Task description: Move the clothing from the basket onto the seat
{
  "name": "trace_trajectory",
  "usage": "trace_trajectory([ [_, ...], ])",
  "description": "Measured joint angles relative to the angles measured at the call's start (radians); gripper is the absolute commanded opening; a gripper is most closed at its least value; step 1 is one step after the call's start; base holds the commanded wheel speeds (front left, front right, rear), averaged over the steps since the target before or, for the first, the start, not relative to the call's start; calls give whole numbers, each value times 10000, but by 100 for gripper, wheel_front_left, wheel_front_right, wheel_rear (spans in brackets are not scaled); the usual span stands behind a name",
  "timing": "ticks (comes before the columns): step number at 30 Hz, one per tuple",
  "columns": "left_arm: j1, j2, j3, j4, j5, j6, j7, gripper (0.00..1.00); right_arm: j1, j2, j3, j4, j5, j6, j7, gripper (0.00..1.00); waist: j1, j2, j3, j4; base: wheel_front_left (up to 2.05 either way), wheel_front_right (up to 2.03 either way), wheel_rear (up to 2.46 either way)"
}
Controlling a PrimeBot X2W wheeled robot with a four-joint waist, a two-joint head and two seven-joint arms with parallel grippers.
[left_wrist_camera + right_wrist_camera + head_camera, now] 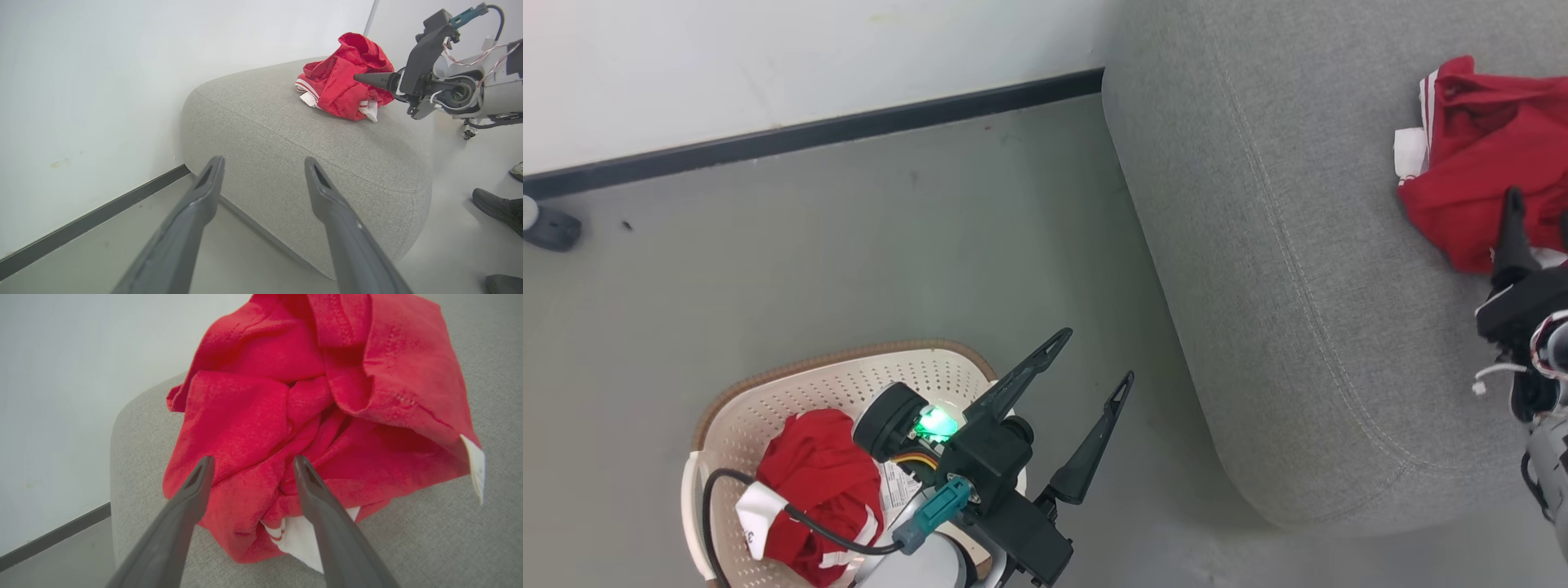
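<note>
One red garment (817,474) with white trim lies crumpled in the cream basket (768,400), at the lower left of the head view. My left gripper (1094,359) hangs open and empty just right of the basket, above the floor, pointing toward the grey seat (1298,245). A second red garment (1478,155) lies bunched on the seat, its white tag (474,465) sticking out. My right gripper (253,460) is open, its fingers spread just in front of that garment and holding nothing. The left wrist view shows the same garment (347,81) on the seat (286,134).
A white wall with a dark baseboard (849,126) runs behind the grey floor (890,245). A dark caster (551,229) stands at the far left. A person's dark shoes (498,208) are on the floor beside the seat.
</note>
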Motion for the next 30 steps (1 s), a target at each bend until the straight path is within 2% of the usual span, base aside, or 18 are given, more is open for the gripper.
trace_trajectory([
  [11,128,-117,272,497,-194,207,-451,100,889,566,570,-282,-284,130,-2,100,0,0,-683,224,0,0,0],
  [19,802,-105,907,792,-623,744,-711,100,1996,1064,903,-1442,-750,150,-2,100,-1,-1,-1380,551,0,0,0],
  [30,1460,178,1946,849,-924,1398,-909,100,3396,1250,1289,-3166,-1457,192,-2,100,-1,-1,-2158,1029,0,0,0],
])
